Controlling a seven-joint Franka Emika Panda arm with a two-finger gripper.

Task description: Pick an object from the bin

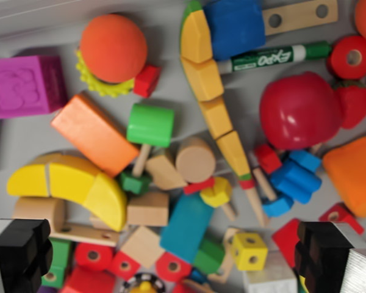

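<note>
I look straight down into a grey bin (pixel 24 134) full of toys. My gripper (pixel 171 259) hangs above the pile, open, with its two black fingertips (pixel 21 250) at the bottom corners and nothing between them. Between and just above the fingertips lie a blue block (pixel 186 226), a yellow cube with a hole (pixel 250 250), plain wooden blocks (pixel 147 209) and red pegs (pixel 172 267). A yellow wooden banana (pixel 70 183) lies at the left, an orange block (pixel 94 134) above it and a green cylinder (pixel 150 125) in the middle.
An orange ball (pixel 113 47) and a purple cube (pixel 25 85) sit at the upper left. A long sliced yellow piece (pixel 216 110), a green Expo marker (pixel 274 58), a blue block (pixel 235 25) and a red apple (pixel 299 110) fill the upper right. The bin's wall runs along the top left.
</note>
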